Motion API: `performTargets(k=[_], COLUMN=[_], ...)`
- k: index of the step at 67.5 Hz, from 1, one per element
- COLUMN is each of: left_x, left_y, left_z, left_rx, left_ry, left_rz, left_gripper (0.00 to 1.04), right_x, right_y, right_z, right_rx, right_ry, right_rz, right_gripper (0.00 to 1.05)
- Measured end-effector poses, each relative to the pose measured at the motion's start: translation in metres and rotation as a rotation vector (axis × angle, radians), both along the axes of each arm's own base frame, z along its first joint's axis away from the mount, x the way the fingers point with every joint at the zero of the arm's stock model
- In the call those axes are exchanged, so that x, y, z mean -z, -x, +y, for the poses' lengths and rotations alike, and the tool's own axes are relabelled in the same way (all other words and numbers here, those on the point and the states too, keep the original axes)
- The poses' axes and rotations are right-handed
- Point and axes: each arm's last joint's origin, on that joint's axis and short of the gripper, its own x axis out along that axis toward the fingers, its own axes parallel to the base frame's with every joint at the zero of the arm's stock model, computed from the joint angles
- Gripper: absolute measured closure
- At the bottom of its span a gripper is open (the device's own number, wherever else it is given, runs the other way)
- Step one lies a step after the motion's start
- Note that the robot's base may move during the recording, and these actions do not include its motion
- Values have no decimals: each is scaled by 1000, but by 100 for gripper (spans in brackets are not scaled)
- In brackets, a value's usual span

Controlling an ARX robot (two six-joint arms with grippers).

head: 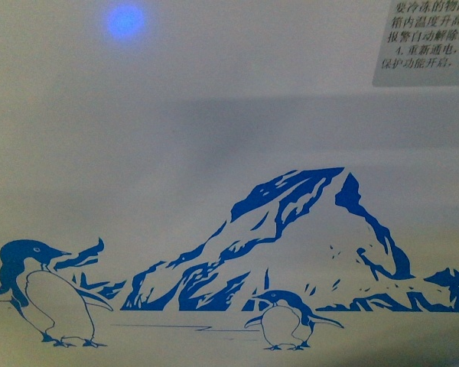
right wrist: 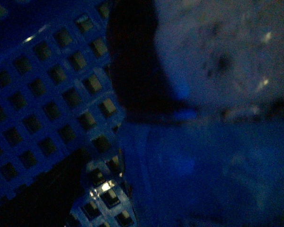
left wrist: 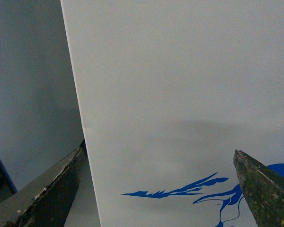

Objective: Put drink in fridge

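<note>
fridge (head: 214, 115) front fills front view, close up
left gripper (left wrist: 158, 151) wide open, empty, at the fridge's white panel by its edge; penguin (head: 53, 294), mountain (head: 291, 245) print, label (head: 424, 38) top right; right wrist view dim blue, lattice crate (right wrist: 47, 94), right gripper state can't tell

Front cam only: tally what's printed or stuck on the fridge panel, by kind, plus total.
On the fridge front panel:
Penguins: 2
Large mountain: 1
Text label: 1
Total: 4
</note>
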Motion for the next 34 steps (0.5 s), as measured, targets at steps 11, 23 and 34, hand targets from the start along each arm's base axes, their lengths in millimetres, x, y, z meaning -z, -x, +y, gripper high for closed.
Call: performTargets(k=[11, 23, 34], left_x=[0, 0, 0], left_y=[0, 0, 0], left_z=[0, 0, 0], left_rx=[0, 0, 0], left_ry=[0, 0, 0], left_rz=[0, 0, 0], left_gripper=[8, 8, 8], right_x=[2, 4, 4], right_y=[-11, -10, -10], right_z=[-5, -7, -8], right_rx=[5, 5, 3], right_ry=[12, 0, 1], right_rz=[-3, 5, 13], right_gripper=[7, 7, 17])
